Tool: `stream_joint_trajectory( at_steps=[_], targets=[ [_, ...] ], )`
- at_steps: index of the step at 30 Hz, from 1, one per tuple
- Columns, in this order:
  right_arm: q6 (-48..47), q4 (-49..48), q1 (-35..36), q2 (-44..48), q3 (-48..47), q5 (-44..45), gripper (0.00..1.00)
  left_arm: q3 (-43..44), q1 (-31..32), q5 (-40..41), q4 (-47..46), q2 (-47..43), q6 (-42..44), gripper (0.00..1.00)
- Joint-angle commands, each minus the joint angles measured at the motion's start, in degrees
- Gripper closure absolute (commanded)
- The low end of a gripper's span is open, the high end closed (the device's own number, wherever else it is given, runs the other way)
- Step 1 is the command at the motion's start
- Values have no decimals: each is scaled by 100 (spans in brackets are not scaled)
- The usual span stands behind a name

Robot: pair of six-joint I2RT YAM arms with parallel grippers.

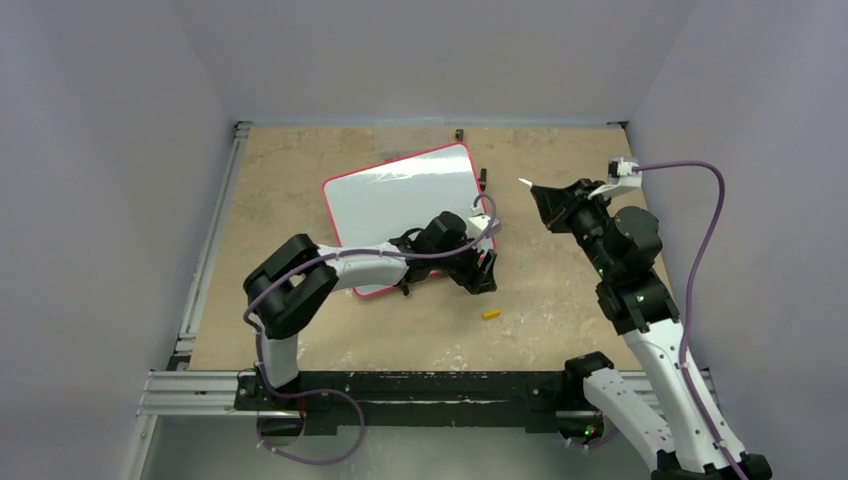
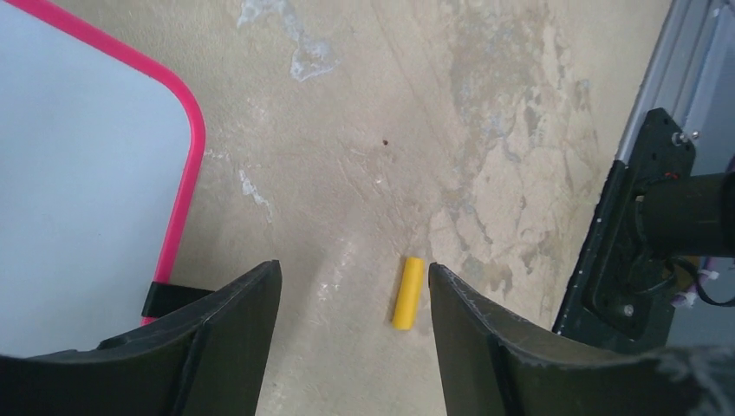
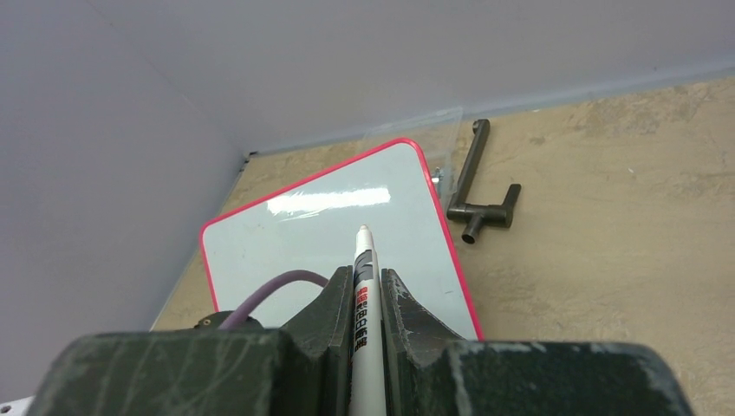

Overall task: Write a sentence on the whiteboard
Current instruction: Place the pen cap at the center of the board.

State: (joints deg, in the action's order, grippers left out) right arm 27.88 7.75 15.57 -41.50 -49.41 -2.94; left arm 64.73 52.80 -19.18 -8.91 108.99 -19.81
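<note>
The whiteboard [image 1: 400,200] lies tilted at mid-table, pale and glossy with a red-pink rim; its face looks blank and the sentence is not in view. My left gripper [image 1: 482,275] hovers just off the board's near right corner [image 2: 178,130]. This gripper [image 2: 354,266] is open, with nothing between its jaws. Below it a yellow cap [image 2: 407,292] lies on the table, close to the right finger. My right gripper [image 3: 365,271] is shut on a white marker [image 3: 364,299] whose bare tip points toward the board [image 3: 347,234]. It [image 1: 548,200] hangs right of the board.
A black cranked handle [image 3: 481,195] lies by the board's far right corner. A black clip [image 2: 173,297] sits on the board's near edge. The yellow cap [image 1: 491,314] rests on the tan table between the arms. The black base rail [image 2: 637,260] runs along the near edge.
</note>
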Motion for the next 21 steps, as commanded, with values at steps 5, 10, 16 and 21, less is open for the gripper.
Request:
stream_joint_trajectory(
  at_steps=[5,10,16,21],
  targets=[
    [36,84,-30,141,-512,-53,100,206,21,149,1247,-1744,721,0],
    [179,27,-28,174,-514,-267,100,316,-64,741,2617,-3099,1029,1],
    [270,-62,-34,162,-482,-510,100,977,-511,1315,4264,-4219,1140,0],
    [314,-137,-28,157,-443,-814,100,1430,-1852,1123,5205,-4418,1389,0]
  ],
)
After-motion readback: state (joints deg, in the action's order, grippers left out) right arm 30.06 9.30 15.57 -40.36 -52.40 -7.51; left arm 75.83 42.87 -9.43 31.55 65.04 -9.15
